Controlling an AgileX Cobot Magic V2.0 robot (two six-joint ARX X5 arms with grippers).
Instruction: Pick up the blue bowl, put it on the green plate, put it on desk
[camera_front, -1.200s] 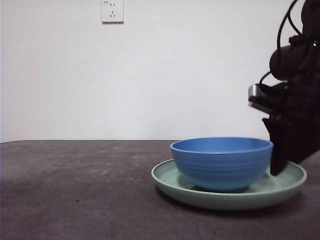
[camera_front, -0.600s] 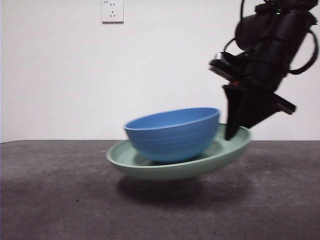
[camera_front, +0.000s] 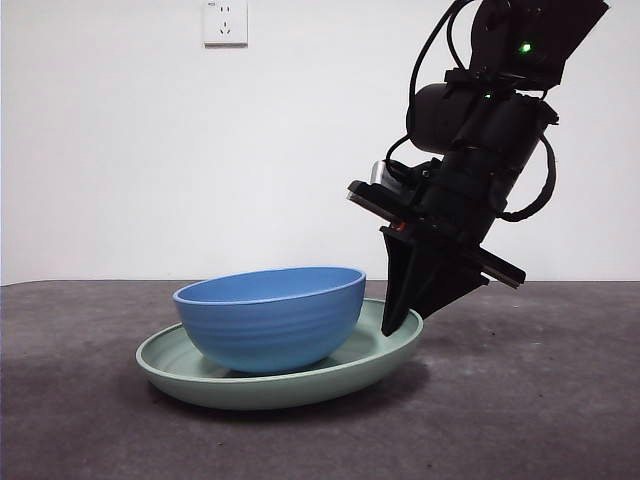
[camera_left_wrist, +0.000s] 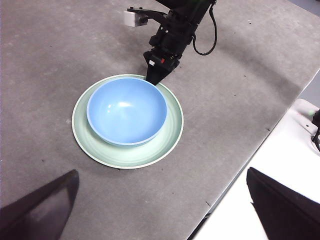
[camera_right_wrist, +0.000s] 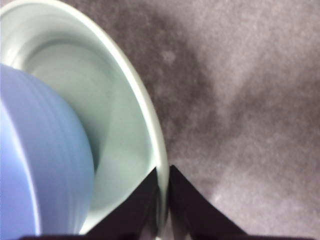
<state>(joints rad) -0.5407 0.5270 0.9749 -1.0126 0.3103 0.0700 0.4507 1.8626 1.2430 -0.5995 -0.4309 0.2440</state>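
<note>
With the right gripper (camera_front: 398, 322) pinching the rim of the green plate (camera_front: 170, 372), which carried the blue bowl (camera_front: 270, 320) and leaned on the desk (camera_front: 80, 420), the gripped edge needed lowering level before release, while the left gripper (camera_left_wrist: 160, 210) waited spread wide above.

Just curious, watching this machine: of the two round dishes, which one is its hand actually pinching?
The plate: the right hand pinches its pale green rim. The bowl merely sits inside it, untouched.

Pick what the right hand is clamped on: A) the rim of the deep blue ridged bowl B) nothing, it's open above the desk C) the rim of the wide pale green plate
C: the right hand pinches the pale green plate at its rim, with the blue bowl sitting inside.
</note>
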